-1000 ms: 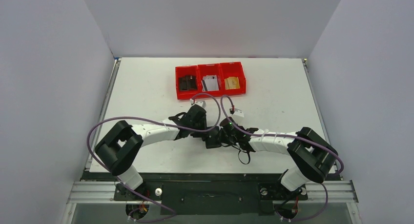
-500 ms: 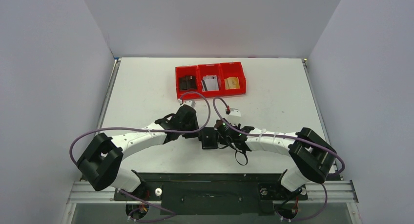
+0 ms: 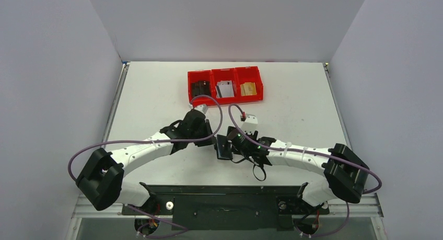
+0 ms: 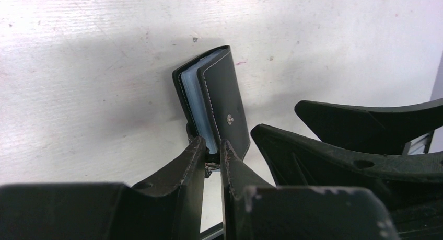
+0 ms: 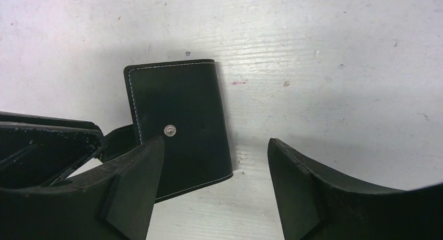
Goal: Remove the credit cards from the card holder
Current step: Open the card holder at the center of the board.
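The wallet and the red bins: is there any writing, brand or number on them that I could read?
No text can be read anywhere.
Wallet: only white stitching and a plain metal snap, no lettering.
Cards in the red bins: too small to show any print.

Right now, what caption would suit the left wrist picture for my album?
Left gripper pinches the black card holder by one edge; right gripper stands open beside it.
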Robot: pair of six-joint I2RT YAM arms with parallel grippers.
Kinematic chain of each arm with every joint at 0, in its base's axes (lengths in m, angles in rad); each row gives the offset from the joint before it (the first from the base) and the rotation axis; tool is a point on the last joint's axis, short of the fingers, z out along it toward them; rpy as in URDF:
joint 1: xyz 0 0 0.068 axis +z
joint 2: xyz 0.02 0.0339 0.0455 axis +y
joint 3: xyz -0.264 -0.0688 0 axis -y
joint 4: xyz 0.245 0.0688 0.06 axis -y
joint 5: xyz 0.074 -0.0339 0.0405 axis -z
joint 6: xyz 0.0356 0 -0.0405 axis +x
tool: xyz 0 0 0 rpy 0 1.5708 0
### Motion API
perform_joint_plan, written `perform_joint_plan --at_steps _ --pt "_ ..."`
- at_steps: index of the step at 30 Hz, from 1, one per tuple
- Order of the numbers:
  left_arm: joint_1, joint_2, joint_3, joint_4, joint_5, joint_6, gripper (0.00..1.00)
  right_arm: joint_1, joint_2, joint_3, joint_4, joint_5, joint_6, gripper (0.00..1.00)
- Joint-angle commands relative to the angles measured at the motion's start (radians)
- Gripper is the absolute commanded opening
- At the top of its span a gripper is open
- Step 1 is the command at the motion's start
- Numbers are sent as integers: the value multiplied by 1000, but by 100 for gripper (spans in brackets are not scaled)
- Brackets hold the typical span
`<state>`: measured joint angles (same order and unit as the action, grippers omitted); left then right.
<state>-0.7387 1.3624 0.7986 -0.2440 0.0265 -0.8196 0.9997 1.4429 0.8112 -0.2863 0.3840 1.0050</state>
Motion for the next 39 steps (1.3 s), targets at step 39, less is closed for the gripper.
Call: perform_joint_plan --at_steps 39 --pt "76 -26 52 -271 -275 28 0 -129 -74 -97 134 -145 27 60"
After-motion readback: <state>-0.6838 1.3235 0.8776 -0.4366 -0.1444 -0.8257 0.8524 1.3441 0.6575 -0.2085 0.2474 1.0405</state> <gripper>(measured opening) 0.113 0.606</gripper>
